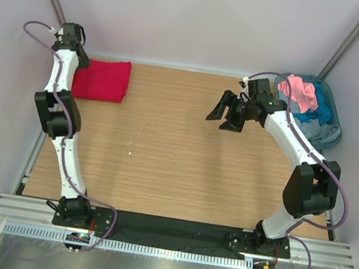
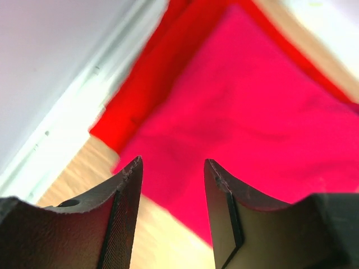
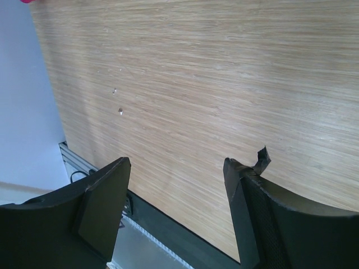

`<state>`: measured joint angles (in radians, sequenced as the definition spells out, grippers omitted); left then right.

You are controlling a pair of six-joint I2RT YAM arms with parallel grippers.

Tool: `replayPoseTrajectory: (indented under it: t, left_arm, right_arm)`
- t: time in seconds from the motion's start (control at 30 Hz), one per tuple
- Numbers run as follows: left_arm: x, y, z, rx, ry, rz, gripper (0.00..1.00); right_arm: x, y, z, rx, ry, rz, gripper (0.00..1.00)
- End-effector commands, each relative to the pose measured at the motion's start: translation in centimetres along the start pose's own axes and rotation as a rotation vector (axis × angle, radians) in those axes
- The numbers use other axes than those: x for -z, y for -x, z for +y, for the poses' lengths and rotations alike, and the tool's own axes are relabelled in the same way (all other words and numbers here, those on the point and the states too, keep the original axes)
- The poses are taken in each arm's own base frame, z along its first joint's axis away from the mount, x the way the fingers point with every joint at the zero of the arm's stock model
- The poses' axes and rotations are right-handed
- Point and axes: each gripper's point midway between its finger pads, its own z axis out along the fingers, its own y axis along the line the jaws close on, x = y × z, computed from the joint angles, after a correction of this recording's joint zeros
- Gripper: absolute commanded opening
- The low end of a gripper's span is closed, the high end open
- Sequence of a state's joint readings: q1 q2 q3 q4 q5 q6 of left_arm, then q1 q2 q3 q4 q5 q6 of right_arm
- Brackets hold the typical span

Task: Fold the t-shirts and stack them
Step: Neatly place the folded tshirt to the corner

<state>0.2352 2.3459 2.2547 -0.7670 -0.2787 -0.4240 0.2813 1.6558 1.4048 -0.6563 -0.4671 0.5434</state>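
Observation:
Two folded t-shirts lie stacked at the table's far left, a crimson one [image 2: 252, 112] on a scarlet one [image 2: 151, 84]; from above they read as one red pile [image 1: 103, 79]. My left gripper [image 2: 173, 162] hovers over the crimson shirt's corner, jaws apart with nothing between them. Over the bare wood right of centre, my right gripper [image 1: 227, 115] [image 3: 178, 161] is open and empty. Pink [image 1: 300, 91], blue [image 1: 320, 109] and grey [image 1: 320, 133] t-shirts are heaped at the far right.
A grey-blue plastic tub [image 1: 334, 108] at the far right edge holds the heaped shirts. White walls close in the back and both sides. An aluminium rail [image 1: 171, 232] runs along the near edge by the arm bases.

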Motion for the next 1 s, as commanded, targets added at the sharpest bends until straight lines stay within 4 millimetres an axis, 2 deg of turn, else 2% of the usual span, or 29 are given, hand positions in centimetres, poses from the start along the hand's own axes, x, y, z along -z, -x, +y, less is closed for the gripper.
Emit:
replayPoseTrajectory:
  t: [0.0,0.03,0.1,0.13,0.17,0.23,0.27,0.3,0.33,0.37,0.4,0.43,0.47,0.5,0.57,0.6,0.67,0.7,0.73,0.77,0.8,0.87,0.97]
  left_arm:
    - [7.6,1.7,-2.7,0.085,-0.136,-0.02,0.49]
    - [9.9,1.5,-4.4,0.09,-0.212,-0.011,0.49]
    - [11.9,-0.1,-6.7,0.114,-0.314,0.039,0.49]
    - [12.9,-2.0,-8.8,0.089,-0.384,0.07,0.49]
    - [15.8,-2.7,-10.9,0.067,-0.496,0.091,0.49]
    - [18.7,-4.4,-12.6,0.028,-0.576,0.111,0.5]
    - [21.3,-6.1,-13.4,0.007,-0.643,0.138,0.5]
    - [22.9,-8.1,-14.4,-0.02,-0.681,0.163,0.51]
    - [24.2,-9.1,-15.1,-0.03,-0.718,0.165,0.51]
    - [25.0,-12.3,-15.4,-0.058,-0.735,0.223,0.52]
    - [27.4,-13.0,-15.6,-0.072,-0.785,0.222,0.52]
    - [28.7,-14.2,-15.8,-0.088,-0.813,0.235,0.52]
    - [28.8,-16.7,-15.4,-0.111,-0.811,0.288,0.53]
    - [31.7,-18.2,-15.8,-0.147,-0.869,0.299,0.53]
    - [33.7,-21.0,-15.8,-0.157,-0.902,0.354,0.54]
    - [35.0,-23.6,-15.8,-0.193,-0.922,0.396,0.54]
    - [37.7,-24.8,-15.6,-0.222,-0.97,0.391,0.56]
    - [39.2,-26.7,-15.8,-0.261,-0.994,0.413,0.59]
    - [40.5,-26.9,-15.6,-0.276,-1.019,0.399,0.65]
    - [41.2,-27.2,-15.6,-0.288,-1.032,0.395,0.77]
    - [41.8,-27.5,-15.5,-0.299,-1.042,0.392,0.83]
    - [43.1,-27.1,-15.1,-0.293,-1.067,0.365,1.0]
    - [44.2,-25.2,-14.7,-0.281,-1.089,0.283,1.0]
  right_arm:
    - [2.6,1.3,2.4,0.013,0.033,-0.079,0.75]
    - [2.8,1.4,2.5,0.008,0.03,-0.086,0.75]
    - [3.7,1.1,2.6,0.005,0.018,-0.096,0.77]
    - [4.0,1.1,2.4,0.009,-0.001,-0.108,0.86]
    - [4.4,0.8,2.1,0.006,-0.018,-0.108,0.9]
    - [5.7,0.7,2.4,0.022,-0.028,-0.142,1.0]
    - [6.2,0.8,2.0,0.026,-0.052,-0.157,1.0]
    - [6.6,0.6,1.9,0.034,-0.061,-0.165,1.0]
    - [7.5,0.6,2.1,0.044,-0.063,-0.184,1.0]
    - [7.8,0.2,1.5,0.048,-0.096,-0.185,1.0]
    - [8.3,0.1,1.3,0.049,-0.105,-0.191,1.0]
    - [9.1,0.0,1.5,0.055,-0.107,-0.209,1.0]
    - [9.4,-0.5,1.3,0.054,-0.113,-0.206,1.0]
    - [9.7,-0.8,1.4,0.053,-0.108,-0.21,1.0]
    - [10.9,-1.3,1.8,0.054,-0.091,-0.229,1.0]
    - [11.3,-1.5,1.9,0.049,-0.087,-0.234,1.0]
    - [12.6,-2.0,2.4,0.058,-0.068,-0.265,1.0]
    - [13.1,-2.0,2.5,0.064,-0.067,-0.282,1.0]
    - [13.5,-2.1,2.4,0.068,-0.069,-0.296,1.0]
    - [13.8,-2.3,2.5,0.076,-0.069,-0.303,1.0]
    - [14.7,-2.4,2.7,0.083,-0.062,-0.329,1.0]
    - [15.5,-2.6,2.9,0.101,-0.059,-0.346,1.0]
    - [16.9,-2.7,3.5,0.114,-0.045,-0.386,1.0]
